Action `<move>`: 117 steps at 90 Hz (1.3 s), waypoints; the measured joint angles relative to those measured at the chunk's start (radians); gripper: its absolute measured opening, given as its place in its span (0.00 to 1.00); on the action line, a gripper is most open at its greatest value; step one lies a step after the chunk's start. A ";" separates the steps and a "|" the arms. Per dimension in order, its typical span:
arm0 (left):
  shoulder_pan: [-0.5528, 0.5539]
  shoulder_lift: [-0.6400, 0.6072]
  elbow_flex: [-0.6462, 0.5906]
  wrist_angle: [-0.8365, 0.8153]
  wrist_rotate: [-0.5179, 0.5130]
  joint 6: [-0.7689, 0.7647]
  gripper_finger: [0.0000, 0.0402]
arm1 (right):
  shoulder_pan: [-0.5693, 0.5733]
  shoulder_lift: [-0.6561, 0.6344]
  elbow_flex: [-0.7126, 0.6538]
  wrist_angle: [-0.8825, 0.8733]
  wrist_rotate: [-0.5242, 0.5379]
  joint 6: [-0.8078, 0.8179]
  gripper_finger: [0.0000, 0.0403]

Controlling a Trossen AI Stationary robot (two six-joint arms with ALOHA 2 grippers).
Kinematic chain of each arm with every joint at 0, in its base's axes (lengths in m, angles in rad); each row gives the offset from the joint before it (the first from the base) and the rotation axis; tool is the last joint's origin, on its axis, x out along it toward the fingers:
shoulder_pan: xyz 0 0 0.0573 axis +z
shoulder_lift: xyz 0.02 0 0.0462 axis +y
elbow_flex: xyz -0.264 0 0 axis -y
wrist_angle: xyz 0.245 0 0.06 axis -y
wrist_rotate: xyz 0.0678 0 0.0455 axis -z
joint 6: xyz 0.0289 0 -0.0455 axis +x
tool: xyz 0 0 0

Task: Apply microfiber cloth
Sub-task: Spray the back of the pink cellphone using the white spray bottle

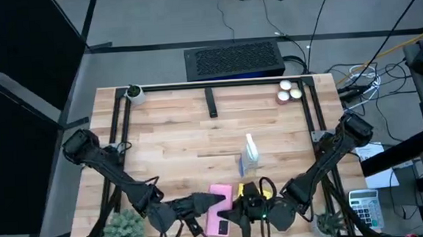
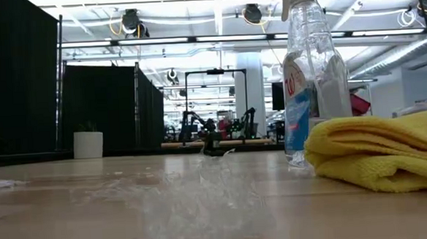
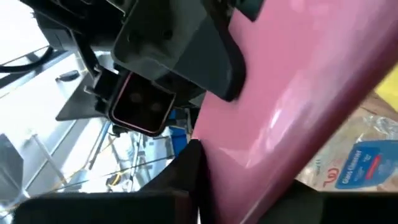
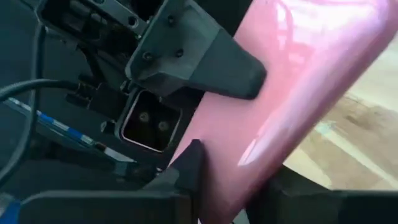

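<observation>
Cloth (image 2: pixel 380 153): yellow, folded, lying flat on the table near its front edge; in the high view only a sliver shows (image 1: pixel 239 192), between the pink phone and the right gripper. No finger touches it.
Phone (image 1: pixel 220 210): pink, glossy slab, held up off the table between both grippers at the front edge, just left of the cloth. Fills both wrist views (image 3: pixel 292 106) (image 4: pixel 292 81).
Left gripper (image 1: pixel 218 201): at the table's front, reaching in from the left; fingers clamped narrow on the phone's left side, one finger (image 3: pixel 186 171) pressed against its edge.
Right gripper (image 1: pixel 235 209): at the front, reaching in from the right, over the cloth; fingers also pinched on the phone, one (image 4: pixel 180 171) flat against the pink face.
Bottle (image 1: pixel 249 154): clear spray bottle, blue label, upright just behind the cloth; stands beside it in the low view (image 2: pixel 312 70).
Table (image 1: pixel 168 136): pale wood planks.
Plants: one small pot at the back left corner (image 1: pixel 134 93), one bushy at the front left (image 1: pixel 122 228).
</observation>
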 joint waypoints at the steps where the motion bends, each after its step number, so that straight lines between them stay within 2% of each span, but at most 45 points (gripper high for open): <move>1: -0.002 0.000 0.000 0.003 -0.003 0.002 0.18 | 0.000 0.000 0.000 0.000 0.000 -0.002 0.15; 9: -0.018 0.002 -0.001 0.027 -0.053 0.005 0.26 | 0.005 0.000 0.000 -0.002 0.005 0.009 0.08; 24: -0.047 0.004 -0.001 0.022 -0.192 -0.023 0.38 | 0.019 -0.004 -0.002 -0.028 0.040 0.040 0.07; 44: -0.096 0.002 -0.001 0.033 -0.319 -0.033 0.40 | 0.044 -0.006 -0.004 -0.045 0.043 0.043 0.03; 56: -0.117 0.001 -0.002 0.033 -0.382 -0.213 0.41 | 0.061 -0.020 -0.004 -0.053 0.068 0.007 0.03; 70: -0.132 -0.035 -0.002 0.010 -0.404 -0.517 0.41 | 0.098 -0.081 -0.004 -0.121 0.153 -0.090 0.03; 79: -0.133 -0.083 -0.002 -0.053 -0.366 -0.742 0.41 | 0.129 -0.129 -0.004 -0.186 0.234 -0.151 0.03; 86: -0.129 -0.129 -0.002 -0.148 -0.298 -0.929 0.41 | 0.151 -0.174 -0.004 -0.239 0.301 -0.205 0.03; 102: -0.058 -0.225 -0.002 -0.338 0.007 -1.388 0.41 | 0.170 -0.239 -0.003 -0.383 0.394 -0.293 0.03; 117: 0.029 -0.216 -0.002 -0.331 0.191 -1.579 0.41 | 0.123 -0.241 -0.003 -0.431 0.379 -0.368 0.03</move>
